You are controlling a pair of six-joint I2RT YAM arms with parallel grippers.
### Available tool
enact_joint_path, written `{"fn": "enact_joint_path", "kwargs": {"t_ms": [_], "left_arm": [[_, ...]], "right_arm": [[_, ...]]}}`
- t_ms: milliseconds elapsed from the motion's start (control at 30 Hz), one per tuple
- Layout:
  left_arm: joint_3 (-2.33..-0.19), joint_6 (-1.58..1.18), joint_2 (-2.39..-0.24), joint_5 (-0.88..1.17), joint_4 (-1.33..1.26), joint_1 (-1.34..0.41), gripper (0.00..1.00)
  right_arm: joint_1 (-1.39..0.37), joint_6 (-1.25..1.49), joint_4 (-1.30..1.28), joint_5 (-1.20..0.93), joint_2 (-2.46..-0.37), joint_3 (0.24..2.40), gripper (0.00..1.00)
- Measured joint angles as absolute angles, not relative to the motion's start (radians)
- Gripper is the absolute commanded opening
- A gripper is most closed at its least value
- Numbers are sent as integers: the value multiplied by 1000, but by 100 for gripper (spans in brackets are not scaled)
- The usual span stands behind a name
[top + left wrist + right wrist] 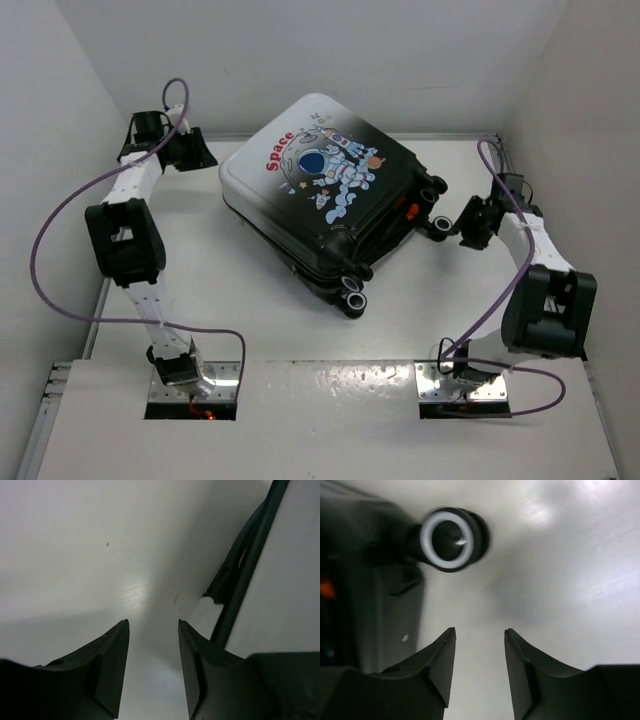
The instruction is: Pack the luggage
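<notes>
**Asker:** Where does the case lie, and how do your tools stand?

**Me:** The luggage (320,195) lies flat and slantwise mid-tabletop (470,320), printed shell up, its halves together as far as I can judge; my left tool (190,148) sits just beside its far white corner; my right tool (468,222) sits just beside its wheeled end; both are parted, with nothing between the fingers.

**Asker:** What might go wrong from here?

**Me:** I judge the shell slick and rounded; if I pry at it from one side only, the whole case may pivot and slide away instead of opening; my right fingers could also catch the caster (447,539) rather than the shell's edge, and that would merely spin.

**Asker:** What do your wrist views add?

**Me:** The top view gives the lie of the case but not the gaps. The left wrist shows the dark seam (235,580) close beside one finger. The right wrist shows the white-ringed caster ahead, apart from my fingertips, and an orange speck (325,587) I cannot identify; neither wrist view shows the print.
</notes>
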State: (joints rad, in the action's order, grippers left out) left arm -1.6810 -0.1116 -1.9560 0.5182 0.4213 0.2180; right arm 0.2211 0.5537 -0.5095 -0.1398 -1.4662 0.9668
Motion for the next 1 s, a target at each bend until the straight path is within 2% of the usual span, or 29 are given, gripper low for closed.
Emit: {"fn": "enact_joint_path", "kwargs": {"t_ms": [133, 333, 433, 700, 833, 867, 933, 1000], "left_arm": [[-1785, -98, -2125, 566, 381, 149, 49], [-1760, -43, -2162, 701, 241, 80, 47], [-1653, 25, -2094, 744, 176, 78, 47], [-1205, 205, -1724, 756, 187, 77, 47], [-1068, 252, -1571, 736, 261, 77, 54], [-1044, 257, -1541, 726, 279, 77, 58], [-1022, 260, -1510, 710, 303, 78, 61], [-1011, 251, -1496, 689, 306, 84, 72]], "right_arm": [[213, 610, -524, -98, -1552, 957, 44], [170, 674, -404, -163, -1778, 1006, 52], [134, 709, -371, -220, -1894, 1097, 52], [89, 722, -300, -239, -2101, 1380, 52], [44, 733, -213, -262, -2191, 1521, 54], [33, 736, -186, -262, -2193, 1529, 54], [22, 741, -146, -262, -2182, 1527, 55], [19, 740, -114, -255, -2148, 1489, 56]]}}
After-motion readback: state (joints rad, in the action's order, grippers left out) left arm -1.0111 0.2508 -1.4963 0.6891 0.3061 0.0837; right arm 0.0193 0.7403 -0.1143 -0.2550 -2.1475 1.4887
